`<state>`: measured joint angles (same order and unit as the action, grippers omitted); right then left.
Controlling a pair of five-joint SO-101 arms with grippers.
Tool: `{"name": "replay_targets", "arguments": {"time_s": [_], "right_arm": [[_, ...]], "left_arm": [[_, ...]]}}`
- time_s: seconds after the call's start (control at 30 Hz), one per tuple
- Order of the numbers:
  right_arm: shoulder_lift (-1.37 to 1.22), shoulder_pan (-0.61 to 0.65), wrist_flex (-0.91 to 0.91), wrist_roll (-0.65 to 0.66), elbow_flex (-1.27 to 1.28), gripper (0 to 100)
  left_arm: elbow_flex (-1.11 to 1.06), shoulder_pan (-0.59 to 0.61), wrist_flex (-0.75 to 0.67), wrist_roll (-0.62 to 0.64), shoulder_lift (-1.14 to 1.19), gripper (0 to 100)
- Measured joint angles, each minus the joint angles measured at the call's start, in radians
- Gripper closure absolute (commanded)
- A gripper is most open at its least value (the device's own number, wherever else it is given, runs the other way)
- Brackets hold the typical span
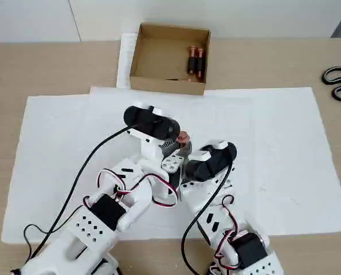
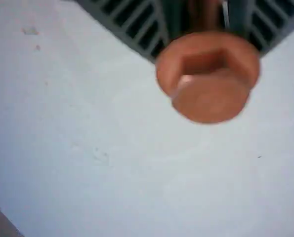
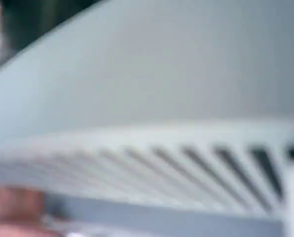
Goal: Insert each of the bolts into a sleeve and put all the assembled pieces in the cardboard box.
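From above, two assembled pieces (image 1: 195,60) are being kept in one cardboard box (image 1: 144,57), and one bolt (image 1: 183,137) is being held over the paper (image 1: 273,149). Left wrist: that bolt is being clamped by the left claw (image 2: 206,15). Right wrist: the right claw (image 1: 187,156) is being blurred, grip unreadable.

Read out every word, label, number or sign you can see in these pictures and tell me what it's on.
There is no readable text here.
cardboard box: plain walls, no print.
white paper sheet: blank.
copper-coloured bolt: blurred, no marking can be made out.
scissors: too small to tell.
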<state>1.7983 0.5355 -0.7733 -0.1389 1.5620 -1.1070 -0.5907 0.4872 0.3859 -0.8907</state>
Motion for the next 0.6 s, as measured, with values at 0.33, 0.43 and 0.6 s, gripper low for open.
{"name": "replay_targets", "arguments": {"time_s": [0.33,0.43,0.6], "right_arm": [[0.000,0.002,0.000,0.000,0.000,99.5],[0.000,0.002,0.000,0.000,0.000,99.5],[0.000,0.002,0.000,0.000,0.000,99.5]], "left_arm": [[0.021,-0.002,0.071,0.000,0.000,99],[0.037,-0.002,0.098,0.000,0.000,99],[0.037,-0.002,0.101,0.000,0.000,99]]}}
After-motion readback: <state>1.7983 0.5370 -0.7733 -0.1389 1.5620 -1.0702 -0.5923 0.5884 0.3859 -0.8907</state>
